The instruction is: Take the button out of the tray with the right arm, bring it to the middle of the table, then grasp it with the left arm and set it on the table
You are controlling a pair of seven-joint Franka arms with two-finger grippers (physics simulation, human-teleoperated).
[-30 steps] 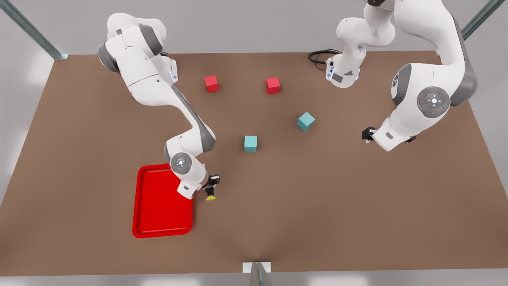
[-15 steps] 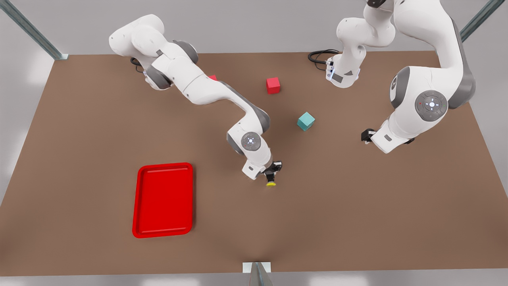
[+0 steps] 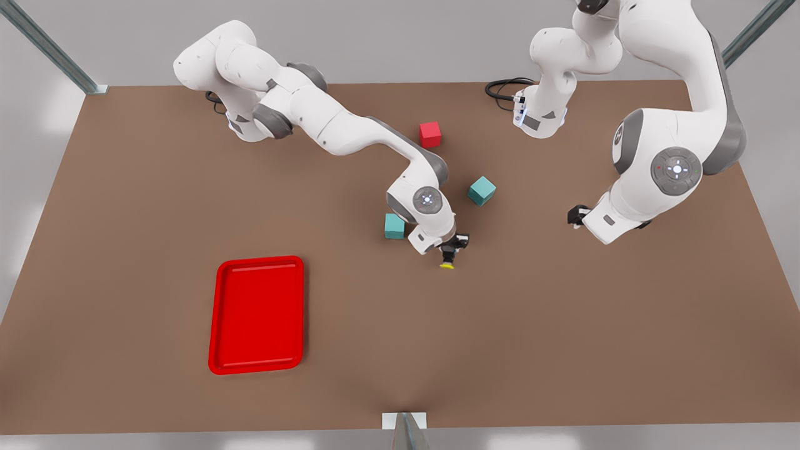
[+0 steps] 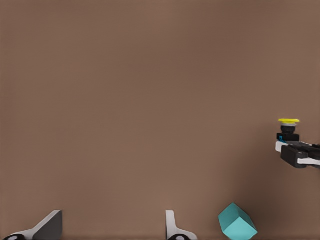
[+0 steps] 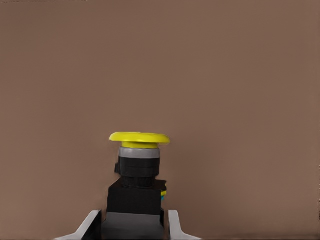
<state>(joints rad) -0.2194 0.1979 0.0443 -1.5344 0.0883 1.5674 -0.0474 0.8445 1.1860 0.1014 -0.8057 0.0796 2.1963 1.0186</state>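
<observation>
We see the right gripper [image 3: 451,251] clamped on the button [image 3: 447,264] by its dark body, yellow cap clear, above mid-tabletop [image 3: 562,325], well away from the tray [image 3: 257,315]. The left gripper [image 3: 578,214] waits, fingers spread, facing it for handover. Plain grey surroundings.

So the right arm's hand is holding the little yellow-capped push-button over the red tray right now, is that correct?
Not quite. The right arm's hand does hold the little yellow-capped push-button, but over the bare brown table near its middle, not over the red tray. The front view shows the tray well off toward its left.
</observation>
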